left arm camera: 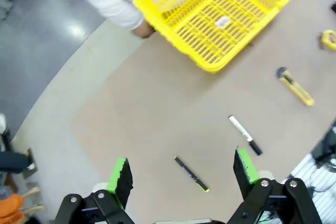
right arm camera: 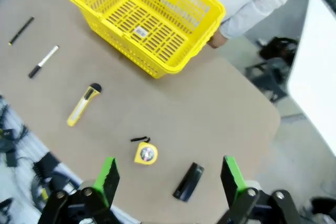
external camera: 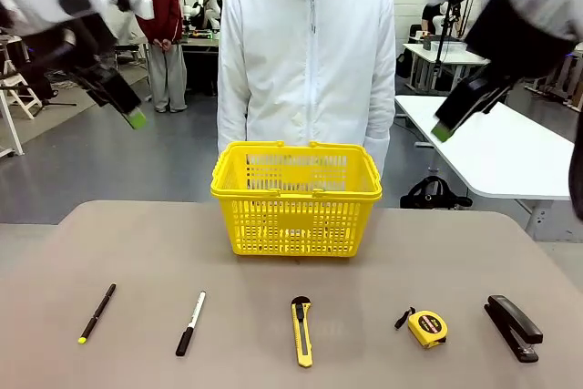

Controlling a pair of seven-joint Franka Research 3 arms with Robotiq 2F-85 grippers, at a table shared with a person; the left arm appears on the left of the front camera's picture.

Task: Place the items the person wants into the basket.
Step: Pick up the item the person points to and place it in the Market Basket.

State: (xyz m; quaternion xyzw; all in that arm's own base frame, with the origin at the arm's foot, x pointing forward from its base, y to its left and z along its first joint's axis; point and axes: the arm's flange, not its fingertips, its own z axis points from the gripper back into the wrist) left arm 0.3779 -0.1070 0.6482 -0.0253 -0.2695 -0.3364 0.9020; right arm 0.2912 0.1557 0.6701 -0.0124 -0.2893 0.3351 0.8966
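Note:
The yellow basket (external camera: 296,199) stands at the table's far middle, in front of the person (external camera: 308,52) in a white hooded jacket. Along the near edge lie a slim black pen (external camera: 97,312) with a yellow tip and a yellow box-cutter knife (external camera: 301,331). The same pen (left arm camera: 191,173), knife (left arm camera: 296,86) and basket (left arm camera: 220,14) appear in the left wrist view, the knife (right arm camera: 83,105) and basket (right arm camera: 147,19) in the right wrist view. My left gripper (left arm camera: 181,176) hangs open high above the table's left. My right gripper (right arm camera: 168,179) hangs open high on the right. Neither holds anything.
A white marker (external camera: 190,322) with a black cap lies between pen and knife. A round yellow tape measure (external camera: 426,327) and a black stapler (external camera: 513,326) lie to the right. The person's hands (left arm camera: 143,29) hang just behind the far table edge.

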